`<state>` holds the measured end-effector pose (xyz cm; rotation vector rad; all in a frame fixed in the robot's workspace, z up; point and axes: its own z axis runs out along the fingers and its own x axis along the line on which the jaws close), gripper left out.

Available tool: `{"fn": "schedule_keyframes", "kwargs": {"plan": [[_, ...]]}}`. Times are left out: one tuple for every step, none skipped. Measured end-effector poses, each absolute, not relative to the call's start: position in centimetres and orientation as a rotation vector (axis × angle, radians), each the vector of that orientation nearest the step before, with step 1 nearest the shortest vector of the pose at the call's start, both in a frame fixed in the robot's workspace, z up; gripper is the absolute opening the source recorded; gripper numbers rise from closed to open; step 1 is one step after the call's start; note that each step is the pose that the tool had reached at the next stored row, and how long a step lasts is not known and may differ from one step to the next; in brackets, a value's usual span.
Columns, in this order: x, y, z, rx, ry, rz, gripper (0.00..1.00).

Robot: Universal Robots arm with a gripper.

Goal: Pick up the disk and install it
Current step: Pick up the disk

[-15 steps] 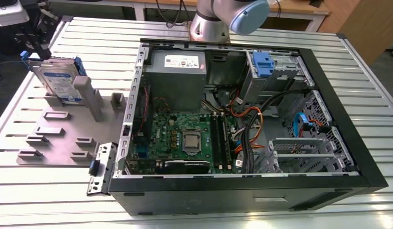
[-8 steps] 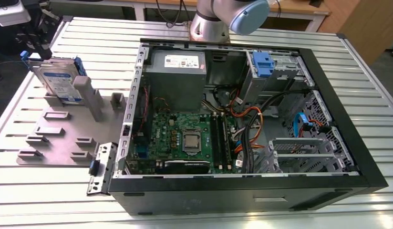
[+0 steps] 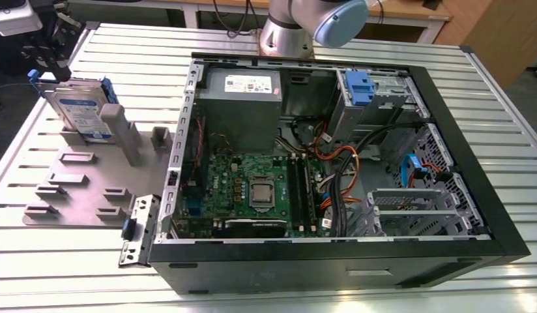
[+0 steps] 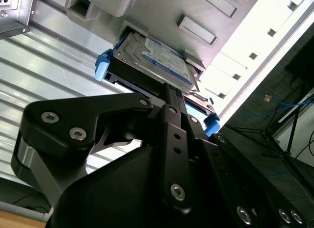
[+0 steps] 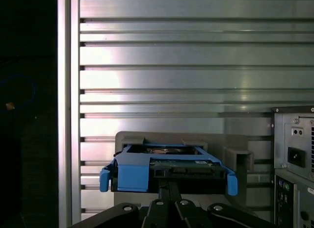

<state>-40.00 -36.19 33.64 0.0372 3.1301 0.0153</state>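
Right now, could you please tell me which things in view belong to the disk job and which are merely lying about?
Belonging to the job: the disk, standing in the grey holder; the gripper close to it; the open computer case.
Just lying about: the grey power supply box; the blue-handled caddy near it; the motherboard; the orange cables.

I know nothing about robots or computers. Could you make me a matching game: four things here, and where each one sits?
1. disk
2. power supply box
3. green circuit board
4. blue-handled caddy

A. flat on the floor of the open case
B. standing on edge in the grey holder outside the case
C. in a metal bay, to the exterior view's right of the power supply
D. inside the case, between the circuit board and the arm's base

Pairs: 1-B, 2-D, 3-A, 4-C
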Motion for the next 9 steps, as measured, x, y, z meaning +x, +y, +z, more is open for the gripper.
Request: {"fn": "schedule_keyframes", "kwargs": {"plan": [[-40.00,-36.19,33.63,0.037,3.130,0.015,0.11],[-39.99,-36.19,33.63,0.037,3.130,0.015,0.11],[-39.99,-36.20,33.63,0.034,3.130,0.015,0.11],[-40.00,-36.19,33.64,0.023,3.130,0.015,0.11],[-39.99,-36.20,33.64,0.008,3.130,0.016,0.11],[-39.99,-36.19,33.63,-0.012,3.130,0.016,0.11],[-39.99,-36.19,33.63,-0.036,3.130,0.016,0.11],[-39.99,-36.19,33.63,-0.062,3.130,0.016,0.11],[-39.99,-36.19,33.64,-0.090,3.129,0.016,0.11]]}}
